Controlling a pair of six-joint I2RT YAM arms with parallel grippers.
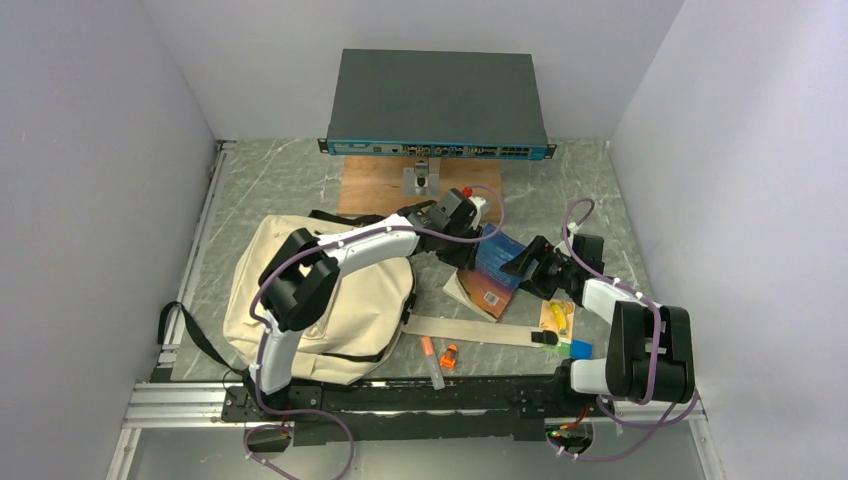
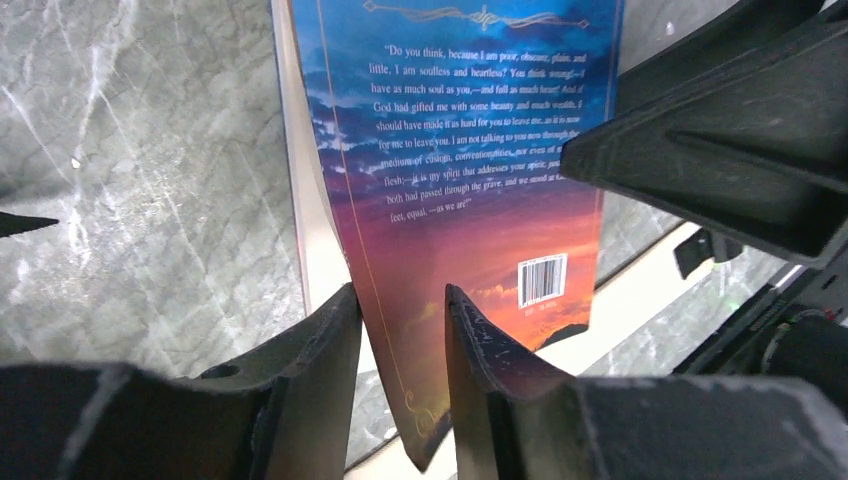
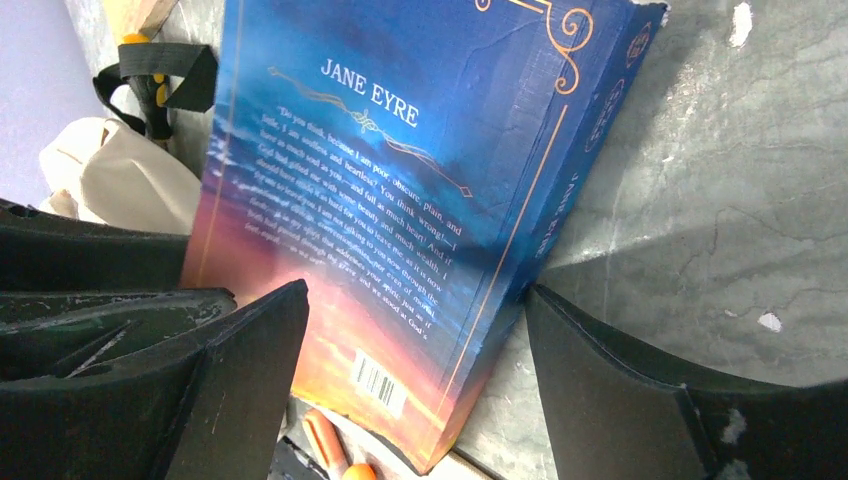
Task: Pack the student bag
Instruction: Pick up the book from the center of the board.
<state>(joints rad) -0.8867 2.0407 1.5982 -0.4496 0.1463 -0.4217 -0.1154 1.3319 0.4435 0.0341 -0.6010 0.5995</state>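
Observation:
The student bag (image 1: 330, 300), a beige canvas backpack with black trim, lies flat at the left under my left arm. To its right, a blue and orange paperback, Jane Eyre (image 1: 493, 268), stands tilted off the table with its back cover showing. My left gripper (image 1: 478, 230) (image 2: 400, 300) is closing on the book's lower corner (image 2: 440, 200), one finger on the page side and one on the back cover. My right gripper (image 1: 528, 262) (image 3: 415, 290) stands wide around the book's other end (image 3: 400, 200). Its right finger (image 3: 600, 390) rests against the spine.
A dark network box (image 1: 437, 105) on a wooden block stands at the back. A beige strap (image 1: 470, 328) of the bag runs in front of the book. An orange-tipped pen (image 1: 432, 358), a small orange piece (image 1: 449, 354), yellow items (image 1: 558, 318) and a blue block (image 1: 580, 348) lie near the front.

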